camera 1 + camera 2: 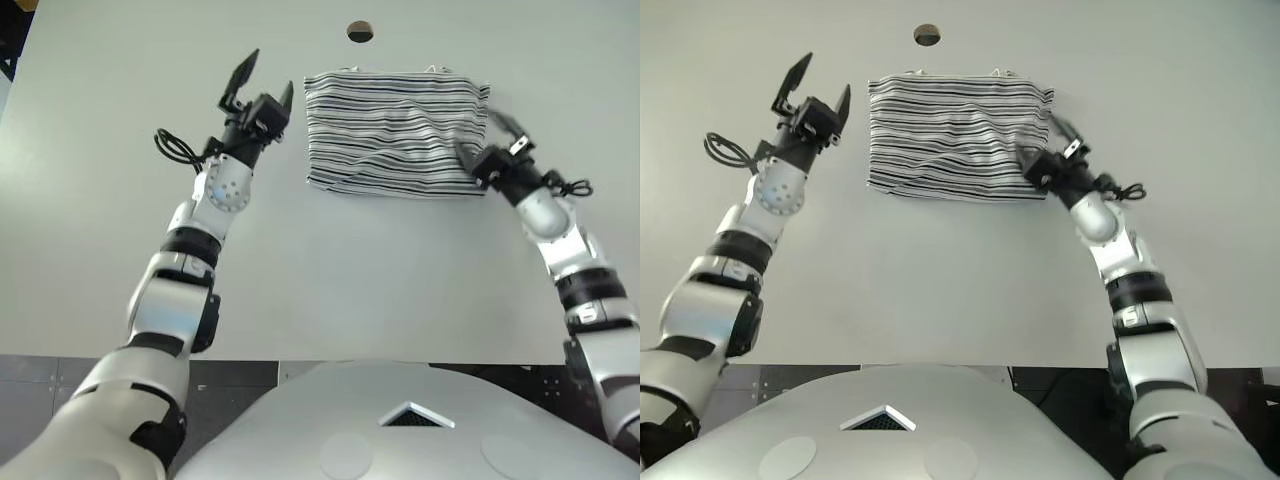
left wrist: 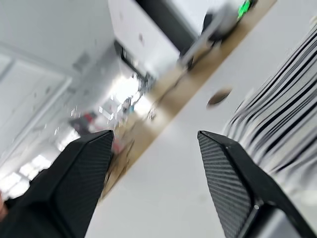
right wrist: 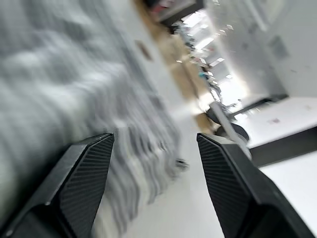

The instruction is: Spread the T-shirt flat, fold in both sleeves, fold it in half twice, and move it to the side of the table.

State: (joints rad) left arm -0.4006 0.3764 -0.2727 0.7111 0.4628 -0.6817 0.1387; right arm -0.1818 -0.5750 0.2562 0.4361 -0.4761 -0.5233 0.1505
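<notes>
A black-and-white striped T-shirt (image 1: pixel 395 130) lies folded into a rough rectangle on the far middle of the white table (image 1: pixel 120 220). My left gripper (image 1: pixel 262 88) is raised beside the shirt's left edge, open, with nothing between its fingers. My right gripper (image 1: pixel 488 142) sits low at the shirt's right edge, near its front right corner, also open; in the right wrist view the striped cloth (image 3: pixel 59 89) lies just ahead of the fingers (image 3: pixel 79 178). The left wrist view shows the stripes (image 2: pixel 282 134) off to one side of its open gripper.
A small round dark hole (image 1: pixel 360 32) is set in the tabletop just beyond the shirt. Bare table stretches to the left, to the right and in front of the shirt. The table's near edge (image 1: pixel 300 362) runs just above my torso.
</notes>
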